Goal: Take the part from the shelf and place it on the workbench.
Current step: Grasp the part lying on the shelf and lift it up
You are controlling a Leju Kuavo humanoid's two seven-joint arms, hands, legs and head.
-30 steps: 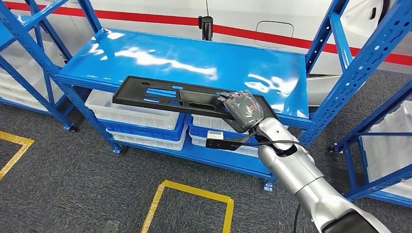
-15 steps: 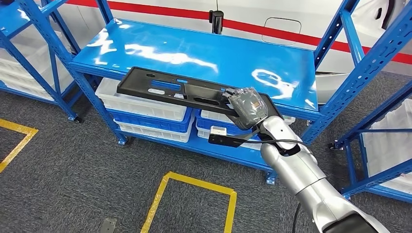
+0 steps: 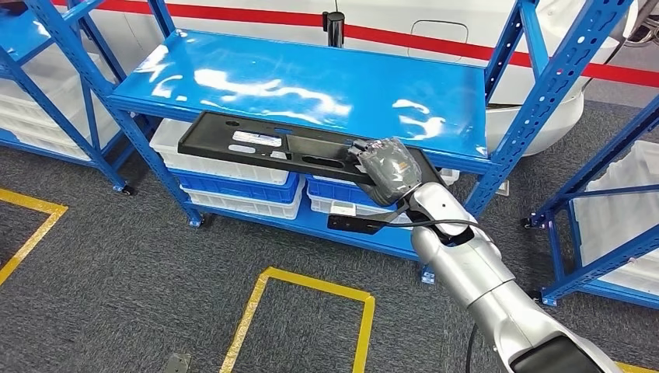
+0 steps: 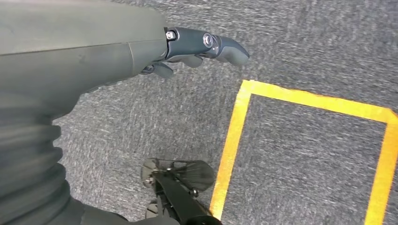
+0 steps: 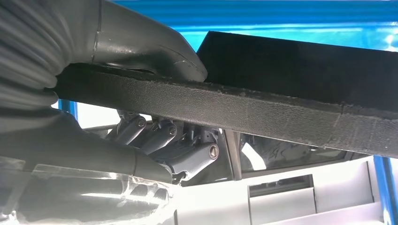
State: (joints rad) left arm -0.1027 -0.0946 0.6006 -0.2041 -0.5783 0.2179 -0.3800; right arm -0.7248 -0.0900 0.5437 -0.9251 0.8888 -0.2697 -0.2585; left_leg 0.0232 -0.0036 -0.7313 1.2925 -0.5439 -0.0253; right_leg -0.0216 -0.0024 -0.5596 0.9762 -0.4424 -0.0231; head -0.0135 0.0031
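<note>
Part [image 3: 264,148] in right robot hand [image 3: 386,169], just before blue shelf [image 3: 326,85], white bins [image 3: 225,167] below

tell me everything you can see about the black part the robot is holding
The black part is a long, flat, matte black panel that looks like moulded plastic, with several slots and cut-outs. It lies roughly level in front of the blue shelf's front edge, clear of the shelf top, its free end reaching out to the robot's left. The right hand grips one end; in the right wrist view the thumb lies on one face and the fingers curl against the other. Nothing else visibly touches it.
</note>
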